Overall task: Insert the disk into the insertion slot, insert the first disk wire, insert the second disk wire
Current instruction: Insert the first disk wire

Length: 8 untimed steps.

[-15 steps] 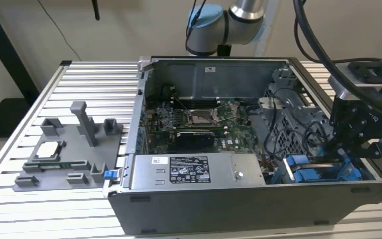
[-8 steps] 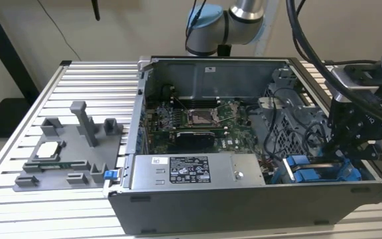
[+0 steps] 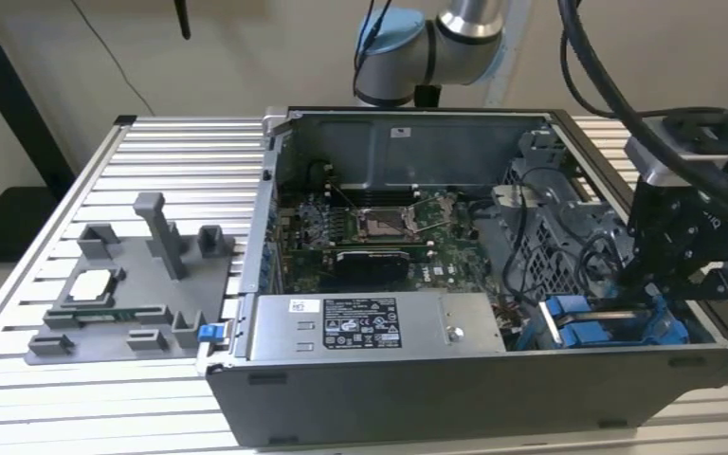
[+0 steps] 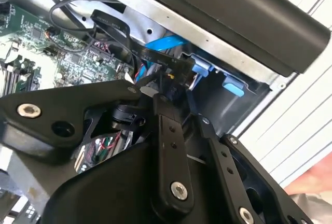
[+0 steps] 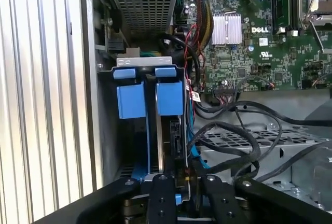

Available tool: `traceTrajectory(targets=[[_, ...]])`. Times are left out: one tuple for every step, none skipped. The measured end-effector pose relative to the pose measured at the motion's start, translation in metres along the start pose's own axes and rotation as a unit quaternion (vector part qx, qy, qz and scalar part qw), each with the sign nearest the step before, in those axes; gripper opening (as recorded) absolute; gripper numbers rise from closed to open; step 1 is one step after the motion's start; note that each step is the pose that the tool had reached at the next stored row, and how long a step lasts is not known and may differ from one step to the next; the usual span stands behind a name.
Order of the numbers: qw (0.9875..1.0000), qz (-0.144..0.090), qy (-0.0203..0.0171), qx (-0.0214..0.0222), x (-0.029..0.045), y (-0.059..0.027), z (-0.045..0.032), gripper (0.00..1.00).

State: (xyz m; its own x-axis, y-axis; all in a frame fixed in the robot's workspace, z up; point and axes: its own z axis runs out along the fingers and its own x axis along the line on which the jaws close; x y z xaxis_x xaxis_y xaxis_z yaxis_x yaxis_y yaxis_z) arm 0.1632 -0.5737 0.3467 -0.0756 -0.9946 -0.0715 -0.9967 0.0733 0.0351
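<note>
Currently the disk [image 5: 175, 136] stands on edge inside the slot [image 5: 144, 62] of the drive cage, as the first wrist view shows it, with its blue carrier next to a second blue carrier in the neighbouring bay. It looks seated or very nearly so, though I can't tell if it is fully home. My hand [image 5: 182, 180] sits right at the disk's exposed end, where the connector strip shows. It is open, but I can't tell from here whether it has hold of anything. I'd judge the disk stiff, dense for its size and smooth on its metal faces, so slippery under a light pinch and not fond of knocks. The blue carrier along its long edges is the place to grip, keeping off the connector. Black cables [image 5: 249, 141] loop just beside the cage, with the circuit board [image 5: 259, 47] beyond them. In the exterior view the cage sits in a corner of the open computer case [image 3: 465, 398], next to the grey power supply box [image 3: 377, 327], all resting on the slatted surface [image 3: 174, 171]
</note>
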Motion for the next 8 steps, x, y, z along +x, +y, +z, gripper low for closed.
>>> traceTrajectory(targets=[[1.0,0.0,0.0002,0.0,-0.0003,0.0001,-0.0036,1.0],[1.0,0.001,0.0001,0.0001,-0.0006,0.0003,-0.0069,1.0],[1.0,0.001,0.0001,0.0001,-0.001,0.0004,-0.0102,1.0],[1.0,0.001,0.0002,0.0001,-0.0015,0.0005,-0.0134,1.0],[1.0,0.001,0.0001,0.0001,-0.0019,0.0006,-0.0161,1.0],[1.0,0.002,0.0001,0.0001,-0.0024,0.0008,-0.0192,1.0],[1.0,0.002,0.0002,0.0002,-0.0027,0.0009,-0.0213,1.0],[1.0,0.002,0.0005,0.0002,-0.0029,0.0009,-0.0228,1.0]])
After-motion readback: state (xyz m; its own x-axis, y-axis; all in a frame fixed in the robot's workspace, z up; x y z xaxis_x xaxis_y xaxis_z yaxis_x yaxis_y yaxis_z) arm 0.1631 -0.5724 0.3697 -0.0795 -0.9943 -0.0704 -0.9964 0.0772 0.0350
